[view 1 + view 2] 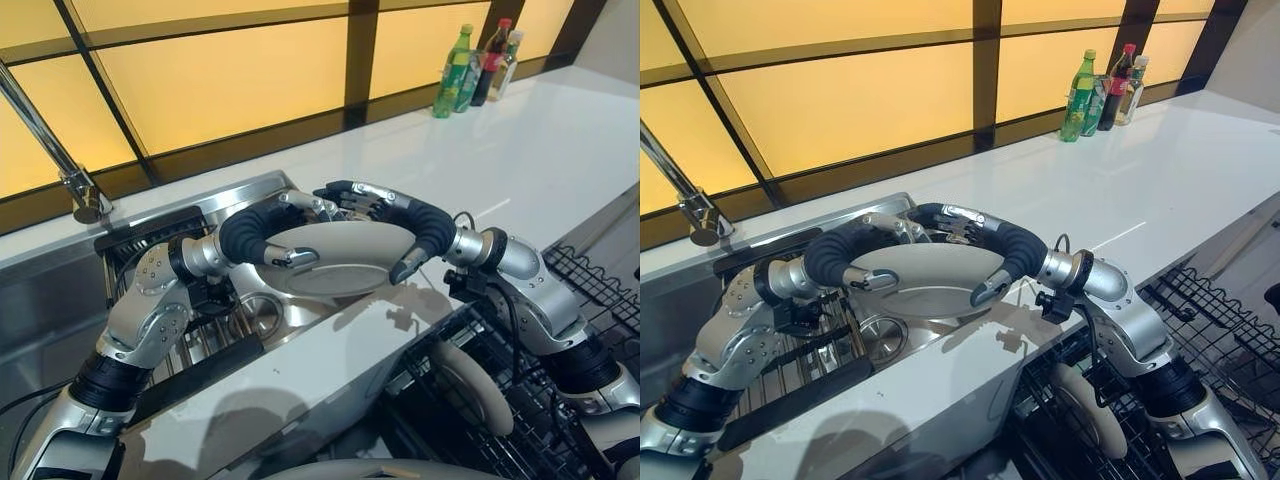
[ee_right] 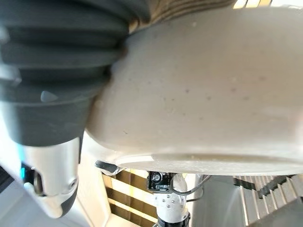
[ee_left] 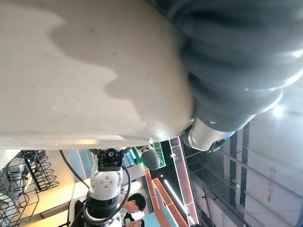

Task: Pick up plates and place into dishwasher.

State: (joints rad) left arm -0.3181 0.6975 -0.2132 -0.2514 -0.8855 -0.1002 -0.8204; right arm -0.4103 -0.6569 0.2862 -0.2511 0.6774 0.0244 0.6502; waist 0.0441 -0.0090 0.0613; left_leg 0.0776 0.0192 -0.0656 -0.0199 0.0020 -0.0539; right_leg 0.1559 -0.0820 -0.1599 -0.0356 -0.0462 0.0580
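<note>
A pale plate point(image 1: 340, 255) is gripped by the left hand point(image 1: 265, 235), with the right hand point(image 1: 420, 235) open around its rim, above the surface's sink-side edge; one plate point(image 1: 475, 385) is already racked, this one is not yet loaded.

Beige plate point(image 1: 340, 250), white counter point(image 1: 560, 150), green bottle point(image 1: 452, 75), blk rack point(image 1: 590, 290)

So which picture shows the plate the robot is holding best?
The left eye view: the whole plate shows there, held above the sink edge by the left hand, with the right hand open around its rim. The right eye view shows nearly the same. Both wrist views show just a close patch of its pale surface.
</note>
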